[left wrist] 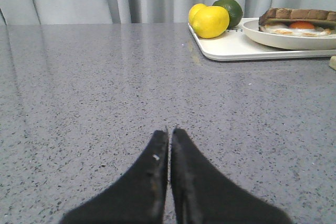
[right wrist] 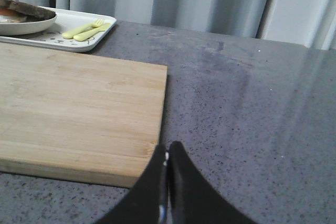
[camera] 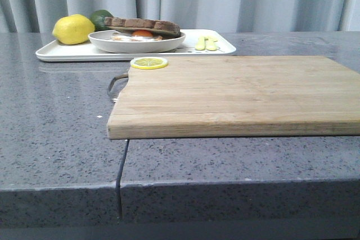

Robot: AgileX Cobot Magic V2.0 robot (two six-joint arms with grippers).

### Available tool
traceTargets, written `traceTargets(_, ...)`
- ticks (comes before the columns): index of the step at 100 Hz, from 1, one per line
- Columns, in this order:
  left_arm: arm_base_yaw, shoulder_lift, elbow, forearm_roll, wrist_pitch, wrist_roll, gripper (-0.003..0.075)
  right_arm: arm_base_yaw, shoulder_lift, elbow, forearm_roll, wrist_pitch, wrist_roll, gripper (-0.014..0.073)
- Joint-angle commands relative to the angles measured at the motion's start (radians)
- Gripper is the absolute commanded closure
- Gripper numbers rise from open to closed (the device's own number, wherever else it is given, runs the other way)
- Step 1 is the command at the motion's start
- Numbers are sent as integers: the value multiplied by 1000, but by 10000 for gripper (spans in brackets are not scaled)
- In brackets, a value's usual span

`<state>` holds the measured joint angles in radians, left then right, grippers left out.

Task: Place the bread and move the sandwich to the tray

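You see the sandwich (camera: 140, 33) in its round white plate (camera: 136, 43); the plate stands on the tray (camera: 67, 52) at the far left of the grey surface (camera: 62, 133); the bread (camera: 143, 25) lies on top of the egg. A lemon (camera: 73, 29) and a lime (camera: 101, 18) sit on the tray beside the plate. The wooden board (camera: 236, 94) carries only a lemon slice (camera: 149, 63) at its corner. Your left hand (left wrist: 169, 132) is pressed closed, holding nothing, over bare surface; your right hand (right wrist: 167, 148) is also closed and empty, near the board's edge.
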<state>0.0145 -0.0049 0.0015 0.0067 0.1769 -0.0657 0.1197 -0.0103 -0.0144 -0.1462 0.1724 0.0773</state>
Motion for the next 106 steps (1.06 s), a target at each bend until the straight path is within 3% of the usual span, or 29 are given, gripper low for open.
traceTargets(1,-2,-34,14,-7,-75,-9,739,-8,-19,-8,-2,-102,13,710)
traceTargets(16,-2,-34,14,-7,-75,-9,739,-8,-19,41,-2,-172,13,710)
traceTargets(106,-2,-34,14,-7,-75,-9,739,-8,-19,42,-2,-179,15,710)
